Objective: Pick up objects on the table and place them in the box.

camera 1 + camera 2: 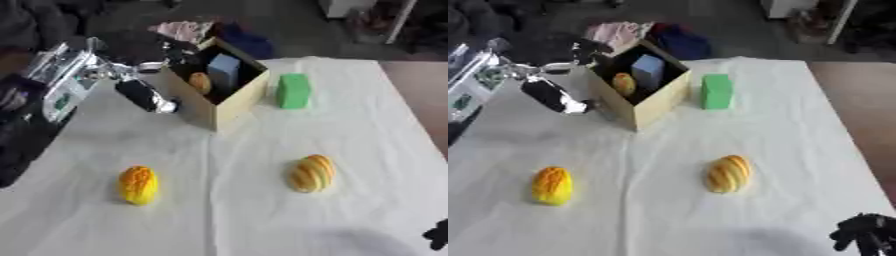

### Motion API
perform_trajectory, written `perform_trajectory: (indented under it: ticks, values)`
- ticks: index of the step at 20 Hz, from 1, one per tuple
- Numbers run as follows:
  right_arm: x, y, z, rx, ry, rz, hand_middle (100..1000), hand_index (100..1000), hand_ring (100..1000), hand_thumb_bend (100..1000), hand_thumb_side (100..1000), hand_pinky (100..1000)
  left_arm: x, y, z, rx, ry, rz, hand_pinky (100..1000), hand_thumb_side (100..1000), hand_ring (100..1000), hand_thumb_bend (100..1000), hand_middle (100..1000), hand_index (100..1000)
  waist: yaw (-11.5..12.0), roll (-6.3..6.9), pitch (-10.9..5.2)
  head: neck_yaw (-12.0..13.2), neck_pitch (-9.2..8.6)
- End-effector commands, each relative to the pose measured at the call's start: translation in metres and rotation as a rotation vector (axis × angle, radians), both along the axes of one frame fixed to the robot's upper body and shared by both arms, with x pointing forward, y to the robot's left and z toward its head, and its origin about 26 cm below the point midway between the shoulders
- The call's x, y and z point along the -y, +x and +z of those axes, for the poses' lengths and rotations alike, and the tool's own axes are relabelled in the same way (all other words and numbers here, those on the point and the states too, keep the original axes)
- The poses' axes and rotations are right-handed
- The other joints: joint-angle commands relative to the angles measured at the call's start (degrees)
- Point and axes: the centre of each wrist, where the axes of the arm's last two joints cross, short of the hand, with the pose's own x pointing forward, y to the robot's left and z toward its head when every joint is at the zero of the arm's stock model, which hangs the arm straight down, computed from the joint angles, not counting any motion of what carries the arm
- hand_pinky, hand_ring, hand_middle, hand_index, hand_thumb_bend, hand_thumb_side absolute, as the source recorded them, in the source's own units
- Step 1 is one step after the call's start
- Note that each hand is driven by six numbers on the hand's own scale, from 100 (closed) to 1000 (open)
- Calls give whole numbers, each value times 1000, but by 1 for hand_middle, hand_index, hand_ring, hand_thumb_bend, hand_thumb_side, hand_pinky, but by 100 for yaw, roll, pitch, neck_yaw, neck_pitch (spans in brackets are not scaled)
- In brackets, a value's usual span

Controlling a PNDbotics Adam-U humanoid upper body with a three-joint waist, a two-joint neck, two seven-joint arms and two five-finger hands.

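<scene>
Left hand (592, 50) hovers just left of the box (654, 107), open and empty. Green block (716, 91) beside the box looks light, stiff; grab its flat sides.

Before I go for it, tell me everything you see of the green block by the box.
The green block is a plain, bright green rectangular block, matte and possibly foam. It stands upright on the white tablecloth, just right of the open cardboard box, close to its right wall; whether they touch is unclear. No hand is near it, and nothing rests on it.
</scene>
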Motion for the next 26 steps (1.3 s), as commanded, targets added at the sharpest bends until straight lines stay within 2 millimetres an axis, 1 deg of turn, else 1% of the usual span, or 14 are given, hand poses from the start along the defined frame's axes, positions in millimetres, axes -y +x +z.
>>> perform_trajectory:
  ticks: [1,2,4,7,9,11,17,23,24,26]
  values:
    - [5,1,8,26,-17,-15,454,643,484,100,564,622,7,-35,18,-20,74,-35,912,707,923,367,947,1000,33,88,-47,-68,-71]
    - [5,1,8,26,-17,-18,454,644,484,100,565,622,9,-42,13,-53,91,-40,909,695,917,368,941,1000,47,90,-46,-73,-67]
    - [4,1,8,27,-16,-17,454,644,484,100,564,622,9,-47,1,-122,130,-41,904,727,909,393,929,1000,67,93,-45,-93,-74]
    - [3,2,9,31,-16,-13,454,644,485,100,561,622,7,-50,-18,-211,196,-40,894,772,887,420,905,996,76,92,-50,-96,-77]
    - [4,2,9,31,-15,-14,454,644,485,100,561,622,6,-52,-28,-253,228,-35,891,802,881,420,899,991,77,93,-51,-95,-85]
    - [4,2,9,31,-14,-16,454,644,485,100,562,622,5,-53,-37,-284,247,-23,890,803,882,447,901,989,80,93,-51,-105,-83]
    - [4,2,10,32,-14,-18,454,644,485,100,562,623,3,-56,-51,-290,294,35,889,760,886,545,911,984,102,94,-48,-117,-79]
    - [3,2,10,34,-13,-14,455,645,485,100,562,623,-2,-52,-64,-302,312,89,888,747,887,575,913,983,108,90,-42,-121,-83]
    - [3,2,10,34,-14,-15,455,645,485,100,561,623,-4,-51,-66,-308,316,95,888,738,887,592,914,982,108,87,-42,-119,-84]
    - [3,2,10,34,-14,-14,455,645,485,100,560,624,-6,-48,-71,-312,318,108,883,684,878,584,906,974,110,81,-42,-118,-88]
